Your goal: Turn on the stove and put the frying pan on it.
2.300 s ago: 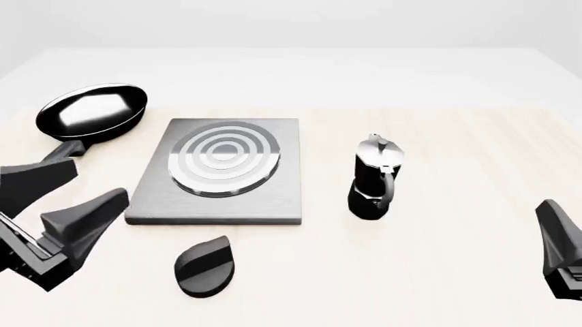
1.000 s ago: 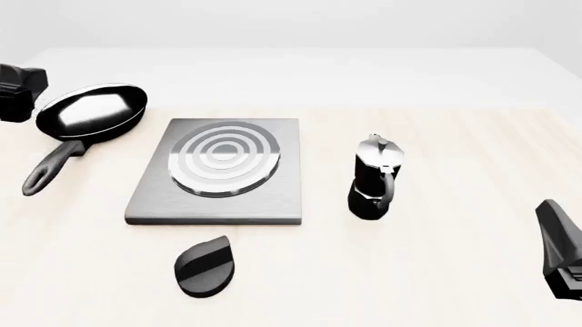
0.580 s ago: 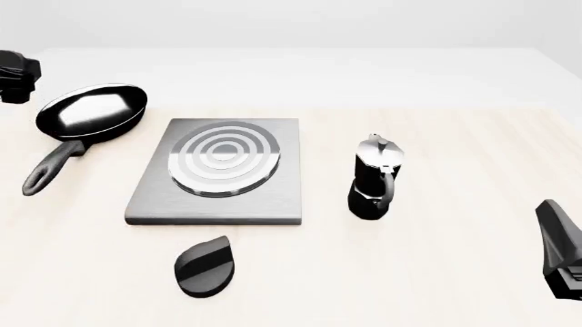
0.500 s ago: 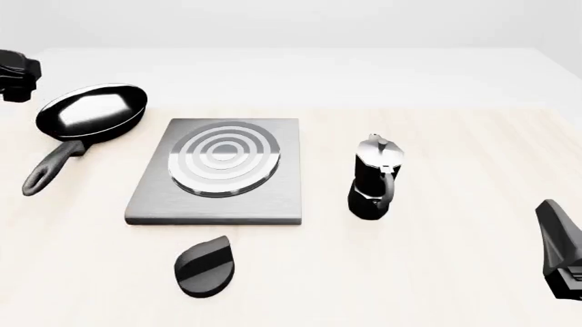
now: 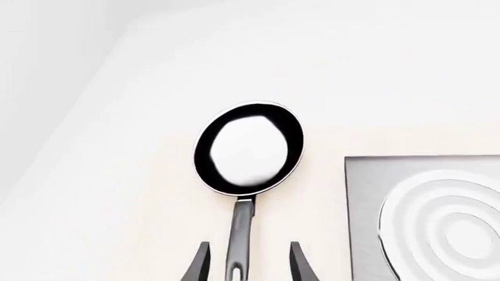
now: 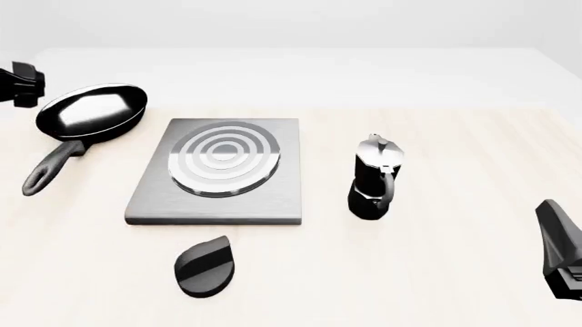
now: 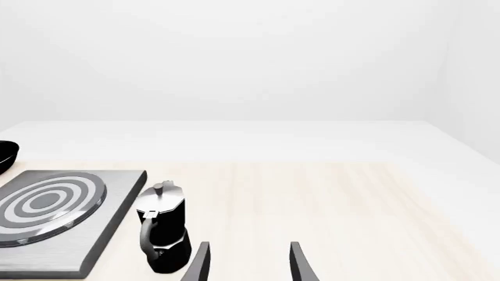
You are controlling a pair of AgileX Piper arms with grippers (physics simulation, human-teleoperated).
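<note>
Two grippers show only in part. No brand, label or writing can be read on anything.

At the far left edge of the front view, a dark piece of the left arm (image 6: 20, 83) is cut off by the frame. Its wrist view shows the left gripper (image 5: 246, 264) with fingers spread apart, one on each side of the pan's handle (image 5: 240, 240) without touching it; whether the tips are down at handle height is hard to judge.

Resting on the table (image 6: 454, 150) at the far left is the frying pan (image 6: 91, 112), a round, shallow black pan with a glossy inside that reflects a pale patch. Its long dark grey handle runs toward the near left.

Just right of the pan lies the stove (image 6: 218, 174), a flat square grey plate with concentric rings, nothing on it. Its black teardrop knob (image 6: 206, 266) sits apart on its near side.

Farther right stands a black-and-silver moka pot (image 6: 374, 178), upright.

At the near right edge, the right gripper (image 7: 246, 263) is mostly cropped in the front view; its wrist view shows spread, empty fingers.
</note>
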